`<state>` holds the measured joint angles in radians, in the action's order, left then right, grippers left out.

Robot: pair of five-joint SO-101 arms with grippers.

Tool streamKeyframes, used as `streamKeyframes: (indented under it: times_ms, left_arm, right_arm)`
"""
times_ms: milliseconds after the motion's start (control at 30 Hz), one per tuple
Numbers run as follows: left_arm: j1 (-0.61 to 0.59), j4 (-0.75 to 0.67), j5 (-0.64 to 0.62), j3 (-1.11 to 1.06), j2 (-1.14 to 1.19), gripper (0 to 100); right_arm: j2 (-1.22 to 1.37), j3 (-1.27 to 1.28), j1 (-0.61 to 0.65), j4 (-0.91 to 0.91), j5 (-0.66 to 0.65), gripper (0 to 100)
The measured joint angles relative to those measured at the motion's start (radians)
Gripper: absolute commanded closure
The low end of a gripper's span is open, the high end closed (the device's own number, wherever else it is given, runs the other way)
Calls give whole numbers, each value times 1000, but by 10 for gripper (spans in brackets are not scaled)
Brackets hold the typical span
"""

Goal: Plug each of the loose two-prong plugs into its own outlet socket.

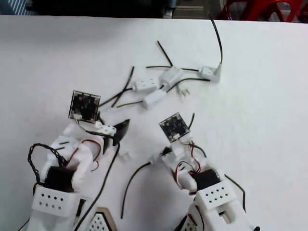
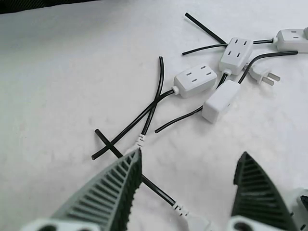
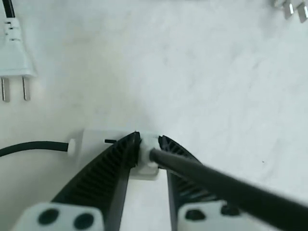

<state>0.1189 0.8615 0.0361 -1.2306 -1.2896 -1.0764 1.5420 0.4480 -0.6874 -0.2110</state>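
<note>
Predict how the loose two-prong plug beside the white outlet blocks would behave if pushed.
The plug looks small and light, so it would probably slide or spin. Its thin black cord curves loosely, so it likely flexes.

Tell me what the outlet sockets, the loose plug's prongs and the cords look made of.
Outlet sockets: likely moulded plastic, white and smooth with a soft sheen.
Prongs: bare metal, judging by their silvery glint.
Cords: a black flexible sheath, probably rubber or PVC, since they lie in loose curves.
</note>
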Motion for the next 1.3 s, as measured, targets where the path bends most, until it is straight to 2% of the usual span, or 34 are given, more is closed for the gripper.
streamKeyframes:
  times_ms: [200, 467, 633, 767, 1000, 1067, 1200, 1300]
  left_arm:
    - [0, 0, 0, 0, 0, 691]
    - [0, 0, 0, 0, 0, 691]
    - [0, 0, 0, 0, 0, 691]
    - [0, 0, 0, 0, 0, 691]
    - [0, 0, 0, -3, 0, 691]
    - [0, 0, 0, -3, 0, 691]
    - [0, 0, 0, -3, 0, 691]
    - [0, 0, 0, -3, 0, 691]
  right_arm:
    - [5, -49, -20, -26, -9, 981]
    - [18, -304, -281, 23, -11, 981]
    - [49, -423, -358, 83, 110, 981]
    - [195, -509, -428, 158, 212, 981]
    - [605, -701, -552, 239, 236, 981]
    - [706, -766, -580, 233, 216, 981]
    - [884, -902, -615, 127, 71, 970]
    - [1007, -1010, -623, 28, 9, 868]
